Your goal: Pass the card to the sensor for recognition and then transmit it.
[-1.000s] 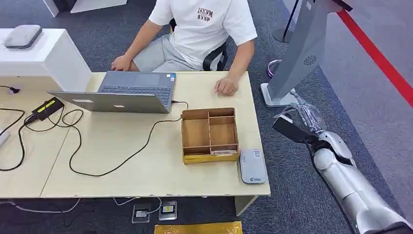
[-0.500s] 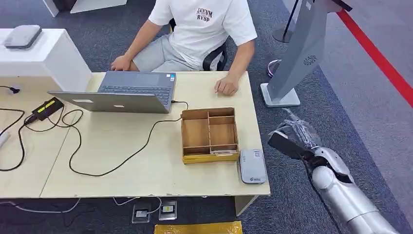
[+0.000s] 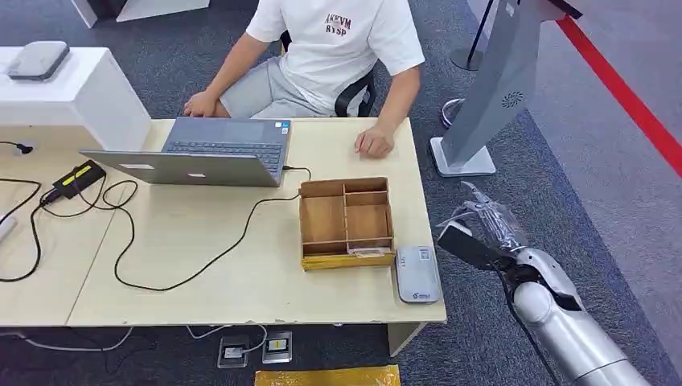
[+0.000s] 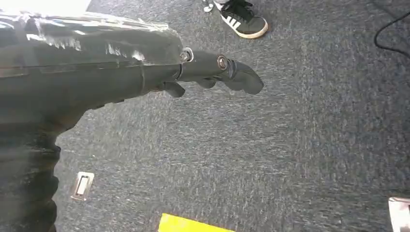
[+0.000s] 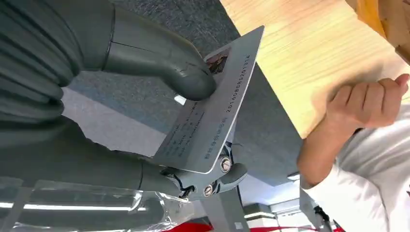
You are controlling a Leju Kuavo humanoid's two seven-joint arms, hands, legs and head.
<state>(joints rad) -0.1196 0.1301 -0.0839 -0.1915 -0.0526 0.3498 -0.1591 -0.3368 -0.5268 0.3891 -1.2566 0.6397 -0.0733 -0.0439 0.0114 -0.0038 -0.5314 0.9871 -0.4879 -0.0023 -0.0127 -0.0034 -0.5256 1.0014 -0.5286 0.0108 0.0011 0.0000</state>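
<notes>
Right hand (image 3: 482, 233) at the lower right of the head view pinches the card (image 5: 212, 101) between thumb and fingers, off the table's (image 3: 241, 273) right edge, just beside the grey sensor (image 3: 417, 273). Left hand (image 4: 212, 72) hangs over carpet, fingers loosely extended, holding nothing. Farther up, wooden tray (image 3: 346, 221), laptop (image 3: 201, 153), and a seated person's hand (image 3: 374, 143).

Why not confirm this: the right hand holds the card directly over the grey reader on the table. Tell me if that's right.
Not quite. The right hand does hold the card, but the head view shows it beside the table, over the carpet, not over the grey reader, which lies at the table's near corner.
</notes>
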